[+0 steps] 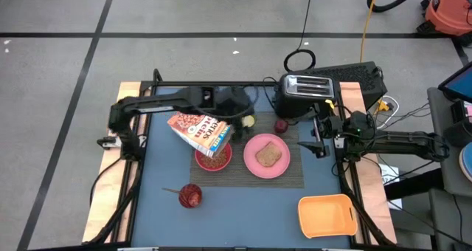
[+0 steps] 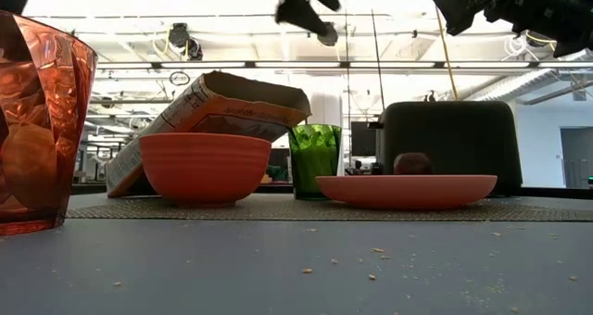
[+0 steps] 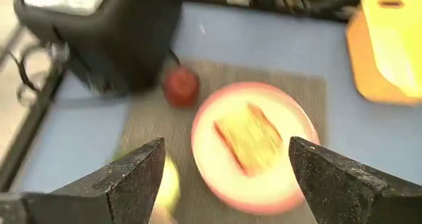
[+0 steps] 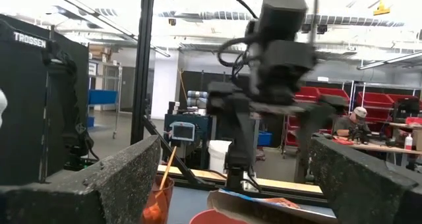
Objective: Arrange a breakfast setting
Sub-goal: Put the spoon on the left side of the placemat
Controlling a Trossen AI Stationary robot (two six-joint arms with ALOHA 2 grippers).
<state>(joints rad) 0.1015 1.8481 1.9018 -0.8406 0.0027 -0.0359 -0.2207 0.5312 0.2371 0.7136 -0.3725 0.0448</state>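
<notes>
Cheerios cereal box (image 1: 200, 131) leans tilted against the pink-red bowl (image 1: 213, 157) on the dark striped placemat (image 1: 291, 173), near the middle of the worktop (image 1: 251, 214). Above it the left gripper (image 1: 237, 103) hangs released and empty, its 2 fingers (image 3: 135, 178) spread wide over the mat. The right gripper (image 1: 318, 136), also released and holding nothing, waits at the worktop's right edge beside the black toaster (image 1: 306, 92).

Judging by the layout, the pouring step looks finished: cereal sits in the bowl and the brown toast slice (image 1: 268, 155) lies on the larger pink plate (image 1: 266, 156). Next, the box probably needs standing upright, calling for a wide grasp across its body.

The high view shows the cereal in the bowl and the wooden-handled spoon (image 1: 173, 191) beside a red cup (image 1: 190, 196) near the front edge. The left wrist view shows the small red apple (image 3: 181, 86) lying just beside the plate, apart from it. The low view reveals a green cup (image 2: 314, 159) behind the bowl.
</notes>
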